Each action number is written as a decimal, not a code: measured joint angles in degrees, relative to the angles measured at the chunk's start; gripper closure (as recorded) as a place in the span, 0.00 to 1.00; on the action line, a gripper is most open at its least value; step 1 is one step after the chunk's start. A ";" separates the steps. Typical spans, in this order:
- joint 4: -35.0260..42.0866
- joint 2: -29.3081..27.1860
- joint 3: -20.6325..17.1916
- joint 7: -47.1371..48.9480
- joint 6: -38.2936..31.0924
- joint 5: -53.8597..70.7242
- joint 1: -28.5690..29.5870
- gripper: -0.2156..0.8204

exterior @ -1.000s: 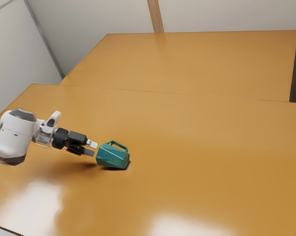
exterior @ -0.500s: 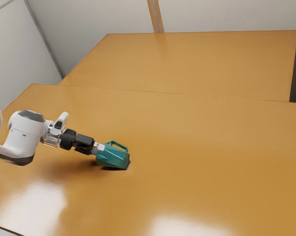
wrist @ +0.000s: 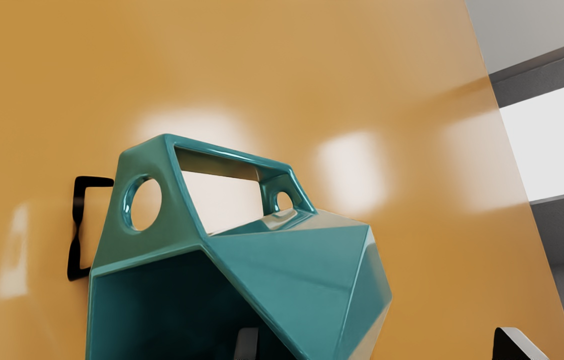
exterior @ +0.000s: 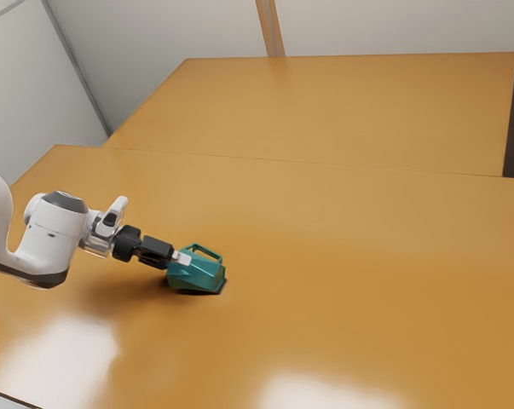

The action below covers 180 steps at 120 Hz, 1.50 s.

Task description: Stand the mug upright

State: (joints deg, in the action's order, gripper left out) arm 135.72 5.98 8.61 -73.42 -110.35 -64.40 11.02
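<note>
Teal faceted mug (exterior: pixel 207 275) on its side, tabletop (exterior: pixel 342 281); pincer (exterior: pixel 183 259) open, approx. 10 o'clock (ext. view), 1 finger (wrist: pixel 247 345) inside mouth (wrist: pixel 162 300).

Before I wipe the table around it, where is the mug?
The mug lies on its side on the nearer table, toward the exterior view's left, right by the tip of the end effector.

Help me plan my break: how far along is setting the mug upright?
Reaching the teal mug looks done: the gripper is at its mouth. In hand, it seems, is the grasp: one finger is inside the mouth, the other outside the wall, the two still apart. Left: closing on the wall and righting the mug, which lies on its side on the table.
</note>
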 joint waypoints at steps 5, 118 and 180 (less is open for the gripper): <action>0.00 0.08 0.00 -0.11 -0.04 -0.01 -0.06 0.36; -0.49 -6.42 -0.07 0.20 -0.83 0.92 -3.91 0.96; -7.28 -12.63 0.14 12.57 -4.95 38.11 -10.43 0.97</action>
State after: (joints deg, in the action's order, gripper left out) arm 128.44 -6.65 8.76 -60.84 -115.30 -26.30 0.58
